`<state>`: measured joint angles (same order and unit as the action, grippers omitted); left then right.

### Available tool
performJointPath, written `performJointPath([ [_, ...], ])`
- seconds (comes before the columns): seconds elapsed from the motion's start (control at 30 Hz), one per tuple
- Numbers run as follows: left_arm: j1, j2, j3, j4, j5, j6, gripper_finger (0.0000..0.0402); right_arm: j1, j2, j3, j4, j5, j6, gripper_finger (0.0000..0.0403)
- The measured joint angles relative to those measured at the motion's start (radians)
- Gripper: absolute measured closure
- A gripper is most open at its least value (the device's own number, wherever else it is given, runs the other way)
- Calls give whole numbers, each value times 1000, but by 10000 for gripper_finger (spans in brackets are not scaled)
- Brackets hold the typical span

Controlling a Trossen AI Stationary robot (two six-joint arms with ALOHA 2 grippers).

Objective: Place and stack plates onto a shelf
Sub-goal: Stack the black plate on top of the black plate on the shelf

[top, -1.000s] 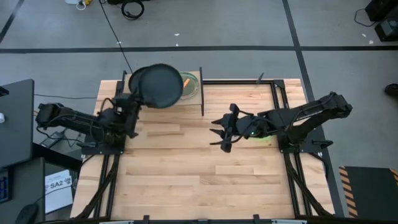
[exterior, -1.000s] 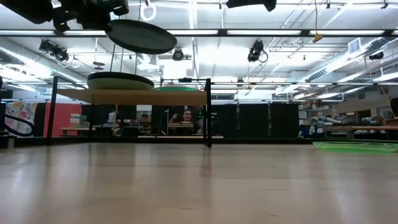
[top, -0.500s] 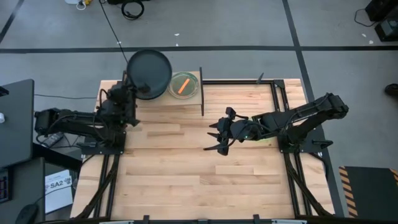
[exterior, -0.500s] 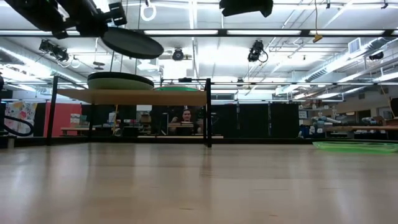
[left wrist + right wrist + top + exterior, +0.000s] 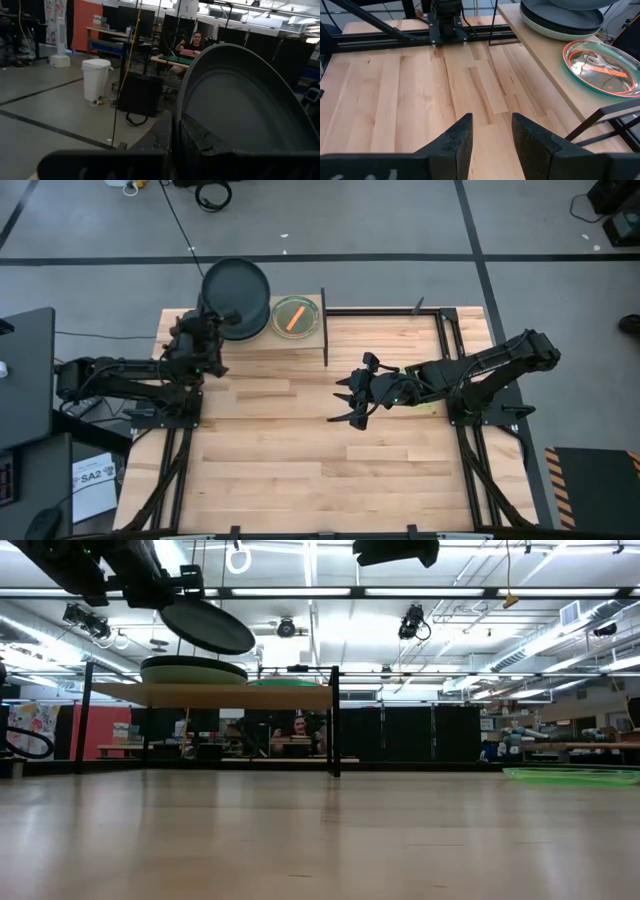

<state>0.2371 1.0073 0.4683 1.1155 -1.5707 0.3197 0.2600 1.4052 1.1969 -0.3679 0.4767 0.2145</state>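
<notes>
We find the left gripper [image 5: 212, 330] pinching a black plate [image 5: 236, 285] above the shelf [image 5: 210, 695]. The right gripper [image 5: 490, 132] hangs spread over the table [image 5: 300, 450].

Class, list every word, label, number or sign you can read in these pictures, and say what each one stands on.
"SA2": on the white sheet lying on the floor beside the table's left front corner, high view; its smaller print is too small to read.
Posters on the far wall, low view: too blurred to read.
Nothing readable on the plates, shelf or arms.
</notes>
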Motion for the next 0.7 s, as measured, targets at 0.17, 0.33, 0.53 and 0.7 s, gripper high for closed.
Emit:
performJointPath([
  [0.17,14,0,0,-64,0,-22,382,0,0,0,0,0,0,260],
  [0.33,14,0,0,-120,0,-22,381,0,0,0,0,0,0,260],
  [0.53,14,0,0,-153,0,-20,381,0,0,0,0,0,0,260],
  [0.7,14,0,0,-173,0,-20,381,0,0,0,0,0,0,260],
])
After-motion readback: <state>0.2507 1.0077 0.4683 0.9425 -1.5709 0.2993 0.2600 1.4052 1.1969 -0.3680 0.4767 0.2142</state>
